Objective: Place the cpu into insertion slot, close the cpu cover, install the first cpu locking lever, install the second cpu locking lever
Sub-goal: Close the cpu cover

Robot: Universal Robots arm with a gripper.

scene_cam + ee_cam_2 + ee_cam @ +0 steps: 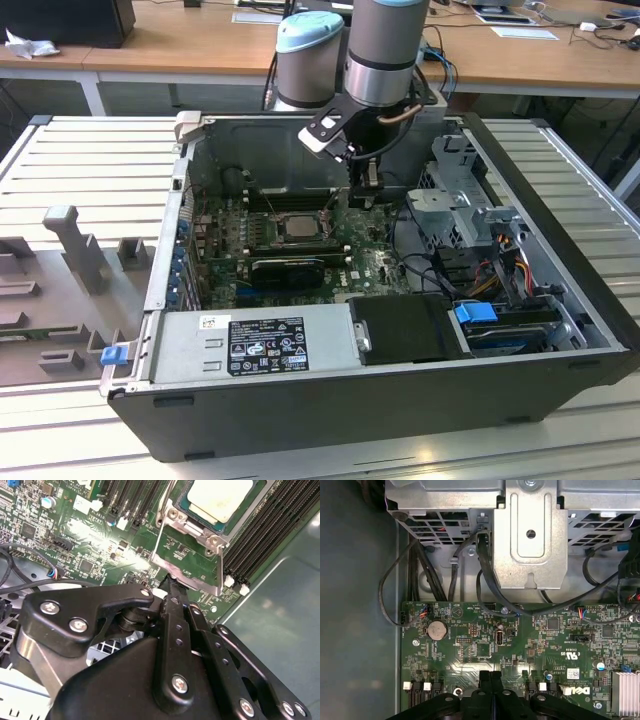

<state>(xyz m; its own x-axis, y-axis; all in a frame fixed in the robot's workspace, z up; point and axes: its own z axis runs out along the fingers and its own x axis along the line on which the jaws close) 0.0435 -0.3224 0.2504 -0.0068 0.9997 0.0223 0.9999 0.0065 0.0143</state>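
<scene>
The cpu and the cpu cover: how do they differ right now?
The cpu is a solid pale plate; the cpu cover is a grey metal frame with a square cut-out. The cpu sits in the insertion slot; the cpu cover is swung open, off it. Both are square and similar in size.

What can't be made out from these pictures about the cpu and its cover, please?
1. Second wrist view: the cpu is cut off by the picture's edge.
2. Second wrist view: whether the gripper touches the cpu cover; its shut fingers hide the contact.
3. Exterior view: the insertion slot is too small for detail.
</scene>
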